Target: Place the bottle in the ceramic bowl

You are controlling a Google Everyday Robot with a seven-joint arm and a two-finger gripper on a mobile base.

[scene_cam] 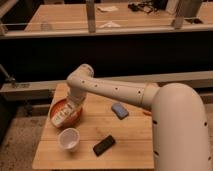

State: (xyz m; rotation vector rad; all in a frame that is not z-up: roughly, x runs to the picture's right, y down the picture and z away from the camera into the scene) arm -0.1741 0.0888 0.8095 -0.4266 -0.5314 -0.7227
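Observation:
The ceramic bowl (56,107) is orange-red and stands at the left of the wooden table (125,135). The whitish bottle (63,116), with reddish marks on its label, lies tilted within the bowl's outline. My gripper (73,105) hangs down at a slight tilt from the white arm, over the bowl, right at the bottle's upper end. The arm reaches in from the right and covers the bowl's far right part.
A white paper cup (69,139) stands just in front of the bowl. A black flat object (104,145) lies near the table's front middle. A blue object (119,110) lies toward the right. A dark ledge and railing run behind the table.

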